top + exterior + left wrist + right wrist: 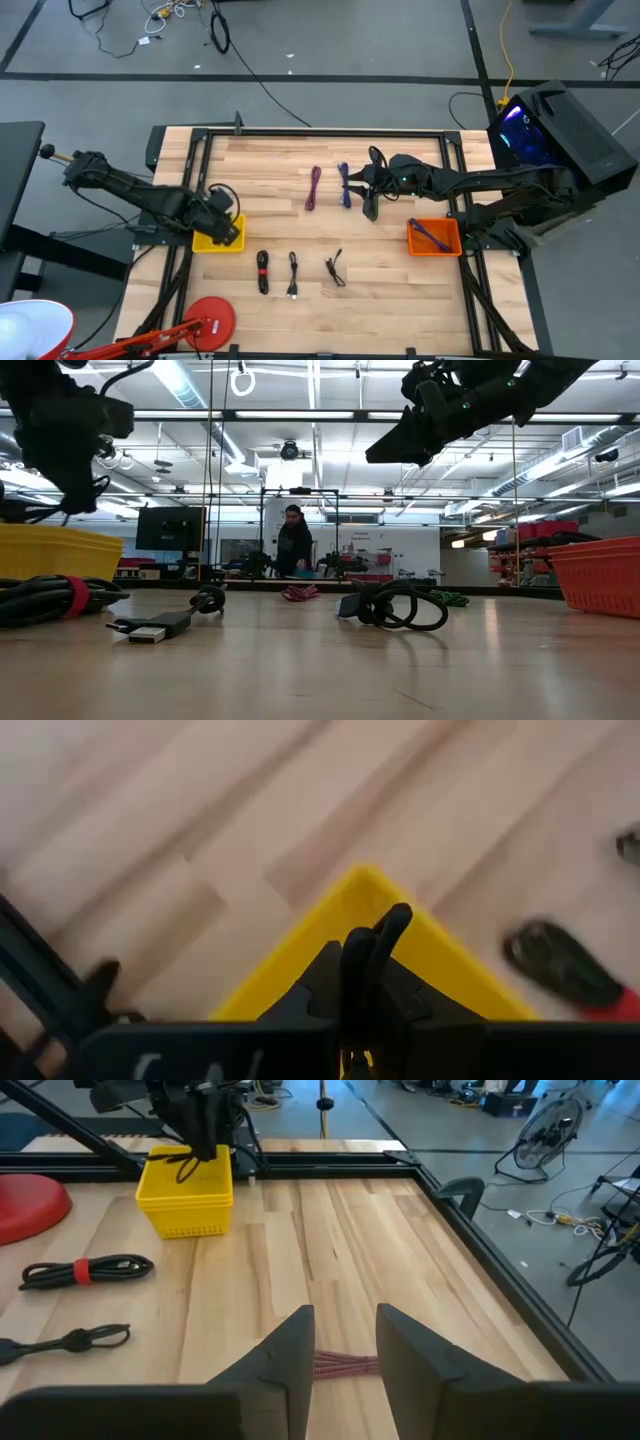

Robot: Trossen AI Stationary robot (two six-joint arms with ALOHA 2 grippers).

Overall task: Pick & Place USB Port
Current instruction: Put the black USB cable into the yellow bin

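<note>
Pale wood plank table (400, 290) with smooth satin finish, yellow bin (187, 1202) of ribbed matt plastic, orange bin (434, 238) plastic too, black cables (395, 605) rubbery and slightly glossy, maroon cable (345, 1365) looks braided cloth, gripper fingers (290, 1350) matt dark plastic.

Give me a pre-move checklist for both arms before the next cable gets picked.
1. Left pincer above the yellow plastic bin, shut on a thin black cable: ok.
2. Cable fully over the bin for release: cannot tell.
3. Right pincer open and empty: ok.
4. Right pincer lined up with the maroon braided cable on the wooden table: ok in the right wrist view; still well above it.
5. Orange plastic bin unobstructed, already holding a blue cable: ok.
</note>
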